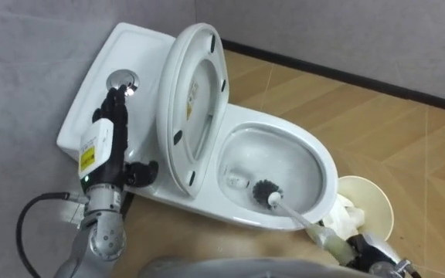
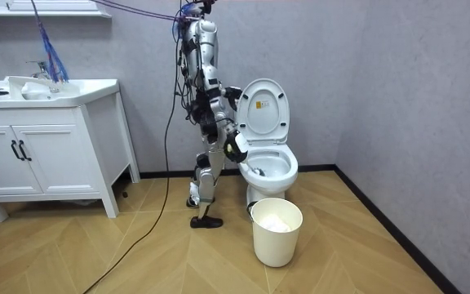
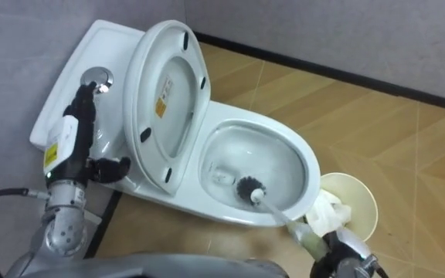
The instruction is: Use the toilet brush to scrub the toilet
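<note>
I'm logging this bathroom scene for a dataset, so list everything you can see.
toilet: one, white, against the grey wall, lid raised
flush button: one, chrome, on the cistern top
toilet brush: one, dark bristles, pale handle, head in the bowl
waste bin: one, cream, floor beside the toilet, white paper inside
vanity cabinet: one, white, room view's left
left hand: one, black, straight fingers on the flush button
right hand: one, dark, curled round the brush handle
</note>
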Robot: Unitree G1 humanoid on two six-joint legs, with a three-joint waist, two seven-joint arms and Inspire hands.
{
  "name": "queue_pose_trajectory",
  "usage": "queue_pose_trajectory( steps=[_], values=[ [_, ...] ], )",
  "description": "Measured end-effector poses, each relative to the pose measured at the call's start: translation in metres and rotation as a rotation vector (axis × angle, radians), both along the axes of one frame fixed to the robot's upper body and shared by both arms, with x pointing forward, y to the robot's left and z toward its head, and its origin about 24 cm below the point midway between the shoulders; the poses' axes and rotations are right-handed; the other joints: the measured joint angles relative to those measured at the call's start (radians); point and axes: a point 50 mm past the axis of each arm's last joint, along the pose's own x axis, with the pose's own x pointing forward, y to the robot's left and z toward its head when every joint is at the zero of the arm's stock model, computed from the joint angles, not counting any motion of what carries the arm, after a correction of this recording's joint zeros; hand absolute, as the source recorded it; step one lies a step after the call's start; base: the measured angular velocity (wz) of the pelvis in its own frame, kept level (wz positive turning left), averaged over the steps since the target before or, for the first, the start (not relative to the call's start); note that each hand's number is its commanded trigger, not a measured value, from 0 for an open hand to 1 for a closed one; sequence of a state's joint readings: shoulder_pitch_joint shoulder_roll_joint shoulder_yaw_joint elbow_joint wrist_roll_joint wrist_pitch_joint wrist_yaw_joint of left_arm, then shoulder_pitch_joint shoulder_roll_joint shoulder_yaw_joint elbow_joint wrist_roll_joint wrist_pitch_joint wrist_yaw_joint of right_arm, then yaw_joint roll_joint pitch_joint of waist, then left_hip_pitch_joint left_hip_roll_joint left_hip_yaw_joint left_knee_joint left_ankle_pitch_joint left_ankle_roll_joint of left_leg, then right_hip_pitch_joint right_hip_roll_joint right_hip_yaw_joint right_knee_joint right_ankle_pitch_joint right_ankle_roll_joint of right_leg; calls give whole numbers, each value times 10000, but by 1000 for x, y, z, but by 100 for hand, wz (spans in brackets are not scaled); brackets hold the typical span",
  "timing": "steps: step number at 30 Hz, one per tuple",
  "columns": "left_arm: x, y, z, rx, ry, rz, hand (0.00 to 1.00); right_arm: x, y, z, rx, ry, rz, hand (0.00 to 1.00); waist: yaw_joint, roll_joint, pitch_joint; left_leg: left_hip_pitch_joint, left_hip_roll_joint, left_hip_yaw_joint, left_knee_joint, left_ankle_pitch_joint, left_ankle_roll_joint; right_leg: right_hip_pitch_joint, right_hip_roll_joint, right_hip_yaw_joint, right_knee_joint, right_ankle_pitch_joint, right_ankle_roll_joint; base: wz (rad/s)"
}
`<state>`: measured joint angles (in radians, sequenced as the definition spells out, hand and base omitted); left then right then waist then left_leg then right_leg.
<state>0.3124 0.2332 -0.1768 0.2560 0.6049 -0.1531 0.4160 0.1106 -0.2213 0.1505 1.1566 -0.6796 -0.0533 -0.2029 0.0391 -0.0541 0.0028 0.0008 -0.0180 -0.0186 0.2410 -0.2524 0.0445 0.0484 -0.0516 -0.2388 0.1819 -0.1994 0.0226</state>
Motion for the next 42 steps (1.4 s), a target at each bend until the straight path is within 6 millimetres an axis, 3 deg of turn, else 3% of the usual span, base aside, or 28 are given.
queue_pose_trajectory(
  steps=[4,7,10,13,15,18,20,21,24,29,33,35,42],
  values=[
    [7,-1,3,79,-60,-238,0,11,2,2,-127,-185,523,100,69,-9,-2,-306,9,-3,178,1,2,-236,-12,-78,89,5,-9,2],
    [17,-1,3,205,-135,-577,0,23,-2,5,-343,-551,624,100,328,18,7,-759,35,-8,358,10,-9,-726,-23,-91,325,25,-42,0],
    [23,-2,-1,442,-89,-1139,0,41,-9,12,-674,-1031,801,100,533,99,60,-1188,40,-3,619,40,-9,-1089,-56,-123,544,45,-76,1],
    [36,-4,3,492,-403,-1308,0,72,-15,24,-1020,-1794,1208,100,544,264,164,-1861,48,-27,1057,40,-9,-1760,-99,-152,970,44,-99,2],
    [46,-5,5,625,-649,-1548,0,91,-17,33,-1320,-2352,1607,100,593,390,140,-2446,38,-123,1335,40,-9,-2301,-134,-226,1299,40,-120,9],
    [59,-6,11,1004,-1026,-1846,0,115,-17,44,-1745,-3043,2333,100,806,390,161,-3104,13,-140,1498,146,-18,-3075,-223,-223,1744,64,-203,-5],
    [68,-9,16,1066,-1406,-1901,0,129,-14,51,-1877,-3537,2489,100,929,421,218,-3576,23,-124,1772,159,-31,-3572,-253,-238,2039,60,-259,0],
    [74,-12,20,1090,-1681,-1935,0,140,-12,57,-1989,-3925,2592,100,966,493,285,-3919,30,-131,1977,164,-38,-3857,-257,-287,2161,84,-303,0],
    [83,-16,28,1265,-2262,-2067,0,158,-7,67,-2469,-4484,3287,100,1123,569,314,-4656,5,-127,2130,314,-37,-4693,-370,-319,2526,109,-385,0],
    [92,-18,40,1650,-3328,-2155,0,174,-18,83,-3550,-4887,3764,100,1368,756,405,-5855,-39,-120,2393,467,-94,-5949,-494,-367,3040,114,-518,1],
    [96,-21,48,1798,-4060,-1922,0,185,-21,95,-4147,-5328,3828,100,1431,1001,376,-6656,-129,-108,2415,643,-153,-6870,-565,-377,3281,97,-638,3],
    [95,-22,49,1926,-4263,-1825,0,186,-21,96,-4383,-5375,3857,100,1456,1043,379,-6876,-150,-89,2411,675,-188,-7165,-682,-391,3441,40,-709,0],
    [95,-21,51,2414,-4818,-1441,0,197,-14,106,-4993,-5851,4356,100,1589,1150,399,-7375,-92,-85,2511,752,-308,-7705,-618,-347,3546,-53,-842,0]
  ],
)
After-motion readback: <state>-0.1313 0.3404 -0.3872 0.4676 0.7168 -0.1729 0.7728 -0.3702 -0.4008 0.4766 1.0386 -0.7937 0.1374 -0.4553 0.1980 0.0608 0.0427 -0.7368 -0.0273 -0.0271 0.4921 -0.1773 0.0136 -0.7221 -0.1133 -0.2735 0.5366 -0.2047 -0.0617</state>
